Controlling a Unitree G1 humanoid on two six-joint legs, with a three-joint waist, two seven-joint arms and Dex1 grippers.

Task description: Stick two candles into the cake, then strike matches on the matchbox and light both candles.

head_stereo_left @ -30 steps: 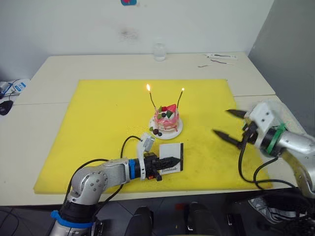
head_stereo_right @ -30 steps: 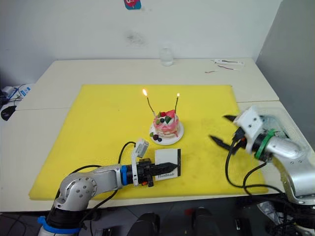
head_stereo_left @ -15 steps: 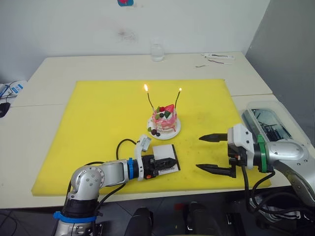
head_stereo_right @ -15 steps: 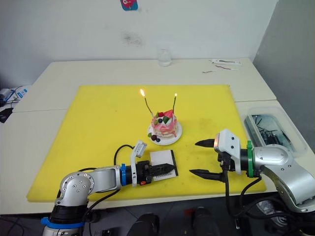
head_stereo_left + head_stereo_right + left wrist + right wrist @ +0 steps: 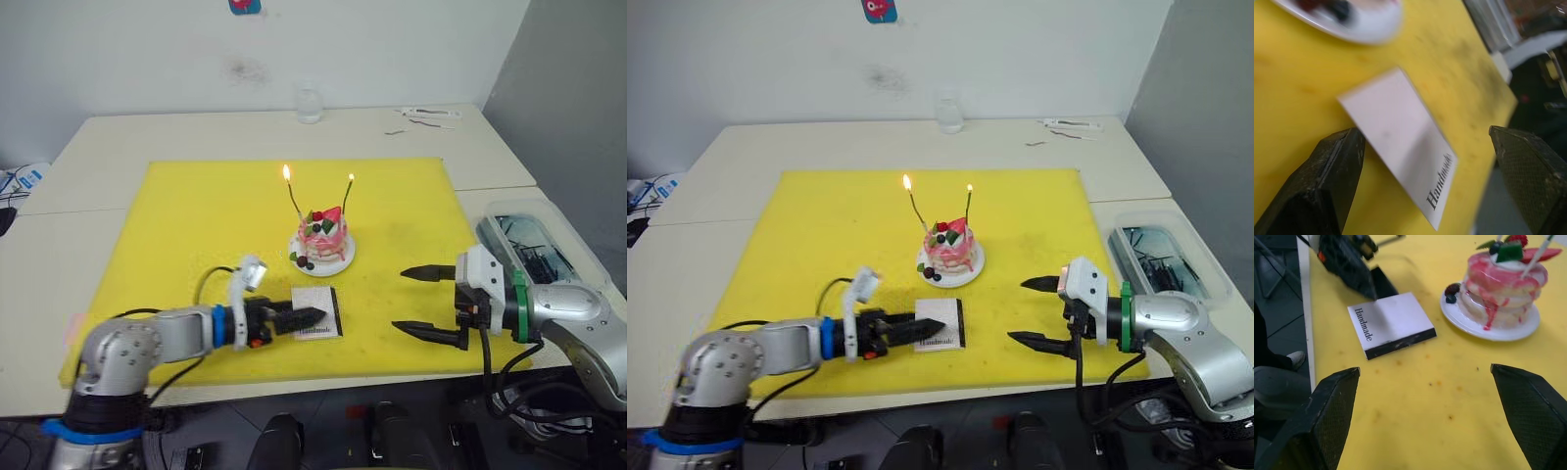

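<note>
1. Nearest the robot, the left gripper [image 5: 921, 330] is seen low over the yellow mat [image 5: 803, 235]. In the left wrist view its jaws are spread apart, with the matchbox [image 5: 1400, 169] lying between them and not clamped.
2. The matchbox [image 5: 942, 324] is found flat on the mat, just in front of the cake, its black striking strip turned toward the robot's right and the word "Handmade" printed along the near edge.
3. On the right, the right gripper [image 5: 1036, 313] is held just above the mat, well apart from the matchbox. Its jaws are wide open and nothing is held in them.
4. Beside the right arm, a clear plastic tray [image 5: 1161, 262] is seen at the mat's right edge, with thin dark items inside that cannot be made out.
5. Mid-mat, the cake [image 5: 950, 249] is seated on its small white plate [image 5: 972, 268], pink and white, topped with strawberry and dark berries.
6. Two candles are stuck in the cake: one [image 5: 915, 210] leaning toward the robot's left with a bright flame, the other [image 5: 967, 205] nearly upright with a smaller flame. Both are lit.
7. Farthest off, a clear glass [image 5: 947, 114] is seen on the pale tabletop [image 5: 764, 147] by the wall, and a few thin items [image 5: 1070, 125] lie at the far right corner.
</note>
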